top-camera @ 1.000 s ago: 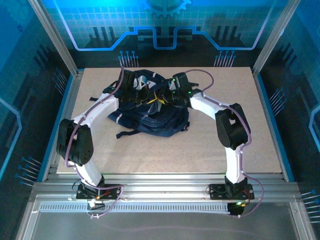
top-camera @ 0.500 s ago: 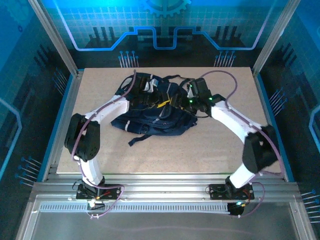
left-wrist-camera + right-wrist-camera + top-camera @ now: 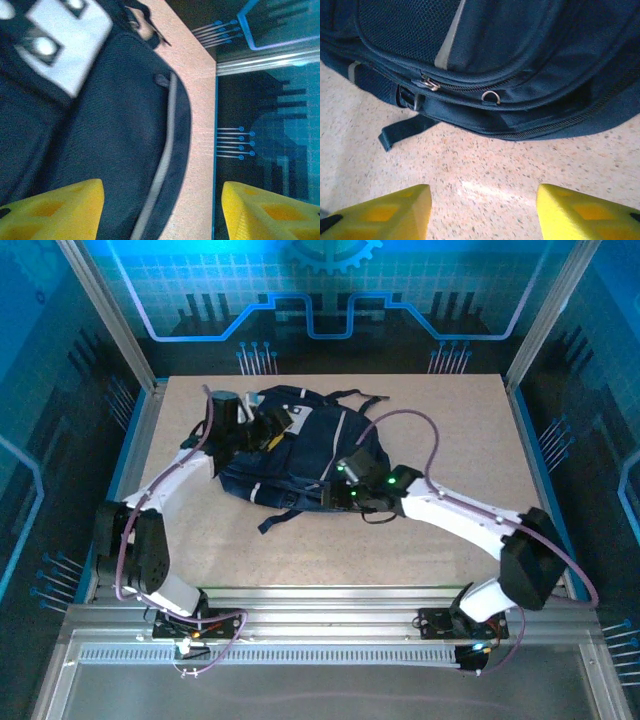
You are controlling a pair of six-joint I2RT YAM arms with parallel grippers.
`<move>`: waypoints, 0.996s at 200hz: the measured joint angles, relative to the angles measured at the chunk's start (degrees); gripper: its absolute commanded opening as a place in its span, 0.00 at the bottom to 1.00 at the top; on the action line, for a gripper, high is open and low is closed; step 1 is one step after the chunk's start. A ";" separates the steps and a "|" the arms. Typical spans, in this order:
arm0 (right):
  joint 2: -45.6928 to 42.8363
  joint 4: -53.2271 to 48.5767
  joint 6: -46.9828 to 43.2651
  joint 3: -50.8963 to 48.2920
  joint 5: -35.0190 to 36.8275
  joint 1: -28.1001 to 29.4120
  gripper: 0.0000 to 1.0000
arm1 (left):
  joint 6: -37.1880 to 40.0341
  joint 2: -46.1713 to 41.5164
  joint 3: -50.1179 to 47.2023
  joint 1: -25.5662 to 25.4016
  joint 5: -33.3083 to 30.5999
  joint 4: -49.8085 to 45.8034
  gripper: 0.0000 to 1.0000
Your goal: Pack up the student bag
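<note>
- Blue-lit panels close in the cell; the pale speckled counter (image 3: 470, 430) carries the student bag (image 3: 300, 455), slumped flat on its far-left half.
- By the pale stripe (image 3: 335, 445) across its face, I judge the bag's long axis runs roughly side to side, tilted a little.
- My left pincer (image 3: 265, 432) hangs over the bag's far-left part. On the left wrist view its yellow fingers (image 3: 50, 210) stand well apart with nothing between them, and dark fabric and a white patch (image 3: 70, 35) lie below.
- My right pincer (image 3: 338, 498) sits low at the bag's near-right edge, jaws also apart and empty, with bare counter under them.
- From the right wrist, the bag lies straight ahead and close. A closed zip line crosses the view side to side, with a metal zip pull (image 3: 429, 83) ahead and to the left, and a loose strap (image 3: 402, 131) trails onto the counter below it.
- That is the relation I care about: the right arm is the nearer one to that pull, so I would ease it forward and left to take it, while the left pincer pins the fabric.
- No books or other items to pack show on the counter.
</note>
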 measured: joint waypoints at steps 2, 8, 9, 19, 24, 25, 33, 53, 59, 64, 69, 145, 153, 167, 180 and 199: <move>0.42 -0.07 0.22 0.39 0.33 0.22 0.54 | 0.00 -0.17 -0.55 0.11 -0.17 0.00 0.65; 2.27 -0.20 0.59 1.95 1.49 1.05 0.54 | 0.00 -0.63 -1.97 0.33 -0.55 0.07 0.65; 2.73 -0.22 0.76 2.40 1.81 1.22 0.54 | 0.00 -0.74 -2.32 0.37 -0.68 0.07 0.65; 5.81 -0.44 1.38 5.35 3.69 2.40 0.53 | -0.02 -1.36 -4.61 0.48 -1.42 0.09 0.65; 7.45 -0.57 1.86 7.06 4.85 2.93 0.53 | -0.09 -1.60 -5.70 0.48 -1.88 0.07 0.65; 7.72 -0.57 1.92 7.32 4.98 3.02 0.53 | -0.13 -1.62 -5.88 0.48 -1.92 0.09 0.65; 10.21 -0.72 2.84 9.88 6.73 3.80 0.54 | -0.37 -2.01 -7.76 0.48 -2.54 0.46 0.65; 14.56 -0.70 5.44 13.62 9.90 4.81 0.54 | -0.74 -3.13 -12.28 0.55 -4.04 1.29 0.65; 15.52 -0.70 6.34 14.16 10.80 4.94 0.55 | -0.81 -3.43 -13.68 0.59 -4.48 1.55 0.65; 16.37 -0.76 7.08 14.56 11.56 5.03 0.55 | -0.79 -3.54 -14.56 0.63 -4.90 1.75 0.65; 17.05 -0.76 7.69 14.82 12.26 5.07 0.56 | -0.79 -3.69 -15.67 0.68 -5.27 2.25 0.65; 31.04 -12.63 17.55 27.98 27.43 8.94 0.55 | -3.23 0.59 -21.00 1.01 -5.62 11.13 0.63; 31.95 -13.75 18.43 29.16 28.44 9.03 0.54 | -3.48 1.03 -21.00 1.07 -5.31 11.67 0.63; 32.79 -15.15 19.43 30.23 29.99 9.03 0.48 | -3.76 1.36 -21.00 1.11 -4.98 12.52 0.63; 32.83 -16.06 20.20 30.38 31.06 9.01 0.43 | -3.76 1.38 -21.00 1.16 -4.74 12.79 0.63; 32.50 -15.91 20.76 29.38 31.76 8.90 0.40 | -3.74 1.38 -21.00 1.22 -4.57 12.79 0.63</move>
